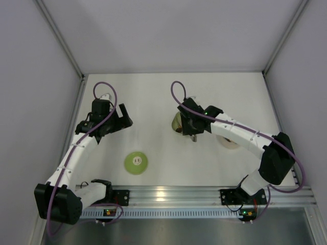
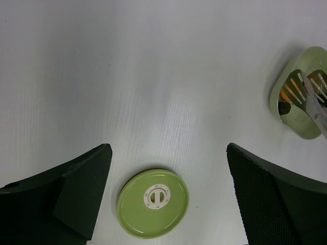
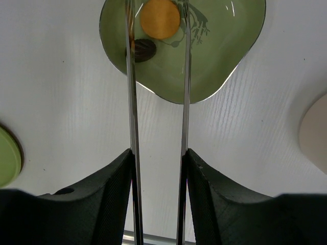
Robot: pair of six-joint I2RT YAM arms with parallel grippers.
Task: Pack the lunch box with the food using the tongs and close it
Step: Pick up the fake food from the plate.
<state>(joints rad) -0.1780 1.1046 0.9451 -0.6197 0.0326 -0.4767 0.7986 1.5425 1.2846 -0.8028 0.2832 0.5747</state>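
Room: plain grey walls (image 1: 30, 76) close in the left, far and right sides.
Surface: white and matte (image 1: 153, 97), with a metal rail (image 1: 204, 196) along the near edge where the two arms are bolted.
Left end effector (image 2: 168, 149): fingers spread wide, holding nothing and hovering over bare surface with the lid just below it in its wrist view.
Right end effector (image 3: 158, 153): clamped on the tongs (image 3: 132, 102), one slim arm against each finger.
Dish: one, light green and rounded-square (image 3: 219, 51), mid-surface under the tong tips.
Lunch box: one pale tub (image 1: 228, 142), just right of the dish, partly hidden by the right arm, uncovered.
Lid: one green disc (image 2: 153, 204), lying flat, left of centre and apart from the tub.
Tongs: one pair, arms apart, tips in the dish either side of the orange chunk.
Food: several pieces visible, among them an orange chunk (image 3: 160, 18) and a dark brown chunk (image 3: 142, 50) in the dish.
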